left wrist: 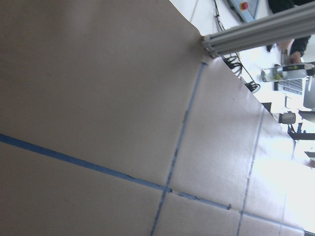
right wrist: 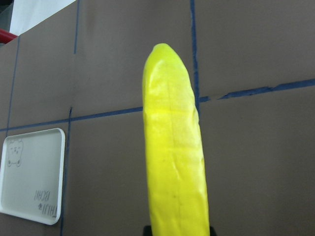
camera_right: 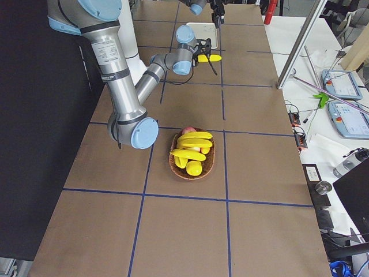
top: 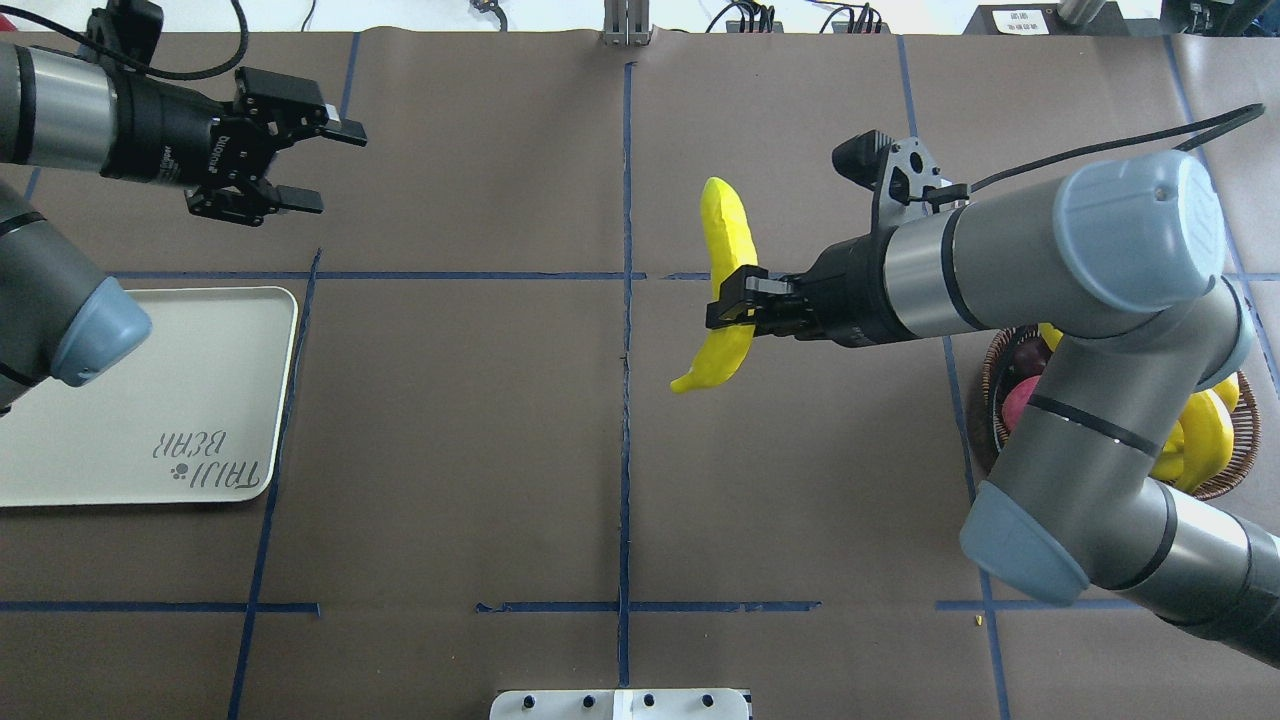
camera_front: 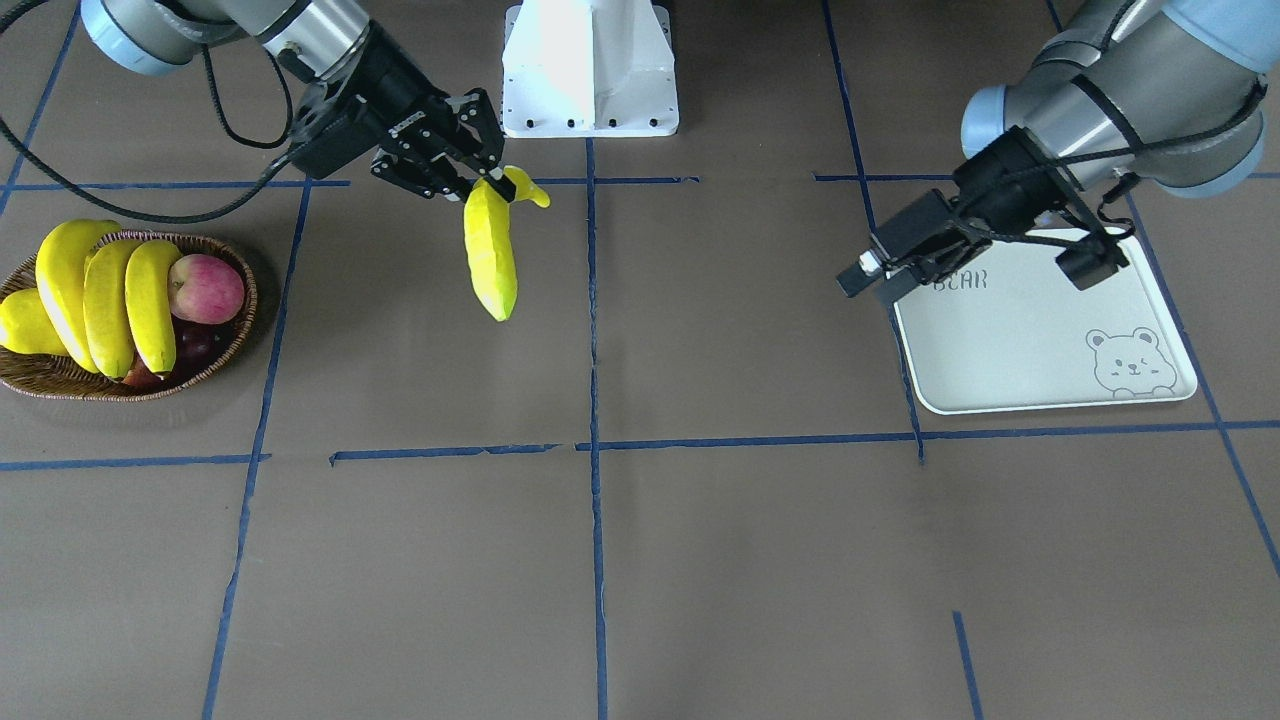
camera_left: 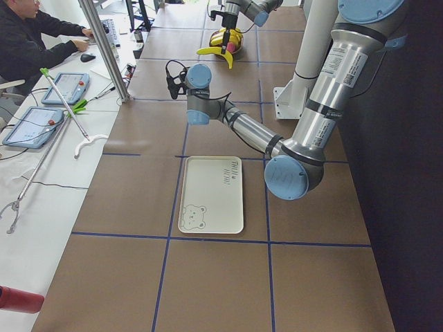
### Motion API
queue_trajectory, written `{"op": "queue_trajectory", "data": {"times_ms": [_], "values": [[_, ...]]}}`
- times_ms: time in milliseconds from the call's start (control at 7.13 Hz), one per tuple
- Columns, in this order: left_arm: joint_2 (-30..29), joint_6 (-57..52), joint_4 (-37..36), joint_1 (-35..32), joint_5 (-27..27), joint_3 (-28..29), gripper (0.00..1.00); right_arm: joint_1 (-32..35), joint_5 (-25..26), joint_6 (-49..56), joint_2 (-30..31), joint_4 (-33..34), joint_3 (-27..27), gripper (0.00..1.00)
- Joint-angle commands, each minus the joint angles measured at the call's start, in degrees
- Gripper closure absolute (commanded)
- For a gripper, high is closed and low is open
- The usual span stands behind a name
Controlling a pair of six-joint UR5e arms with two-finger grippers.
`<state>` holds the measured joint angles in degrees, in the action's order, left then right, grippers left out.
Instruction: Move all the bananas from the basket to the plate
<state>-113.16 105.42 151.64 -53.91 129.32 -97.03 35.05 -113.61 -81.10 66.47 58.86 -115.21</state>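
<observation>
My right gripper [top: 735, 305] is shut on a long yellow banana [top: 728, 260] near its stem end and holds it in the air over the middle of the table. The same banana [camera_front: 490, 255] hangs from the right gripper [camera_front: 497, 185] and fills the right wrist view [right wrist: 174, 162]. Three more bananas [camera_front: 108, 305] lie in the brown wicker basket [camera_front: 60, 382]. The white plate [camera_front: 1040, 340] with a bear print has nothing on it. My left gripper [top: 330, 167] hovers open and holds nothing, just past the plate [top: 150, 400].
A red apple [camera_front: 205, 288], dark fruit and a squat yellow fruit [camera_front: 22, 325] share the basket. Blue tape lines cross the brown table. The white robot base [camera_front: 590, 70] stands at the table's edge. A person sits at a side desk [camera_left: 34, 34].
</observation>
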Motion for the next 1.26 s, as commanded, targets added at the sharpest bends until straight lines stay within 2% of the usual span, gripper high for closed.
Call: {"op": "queue_trajectory", "data": {"times_ms": [0,281,421,561,702,1122], "values": [[-5.3,1.1,0.1,6.0,0.0,-0.7,0.01,-4.5,1.9,0.3,-1.6,-0.3,0.0,0.99],[-7.2,0.9,0.1,9.3,-0.6,-0.9,0.01,-10.8,10.7,0.2,-2.7,-0.3,0.0,0.99],[-8.6,0.9,0.0,11.2,-1.5,-0.5,0.01,-10.9,10.8,0.2,-3.1,-0.3,-0.1,0.99],[-9.2,0.8,0.1,14.3,-6.8,-0.5,0.01,-10.9,10.8,0.0,-3.1,-0.4,-0.2,0.99],[-9.2,0.8,0.1,16.1,-8.8,-0.2,0.01,-10.8,10.8,0.1,-3.2,-0.4,-0.3,0.99],[-9.3,0.8,0.1,17.3,-8.9,0.3,0.04,-10.9,10.8,0.1,-3.2,-0.7,-0.4,0.99]]}}
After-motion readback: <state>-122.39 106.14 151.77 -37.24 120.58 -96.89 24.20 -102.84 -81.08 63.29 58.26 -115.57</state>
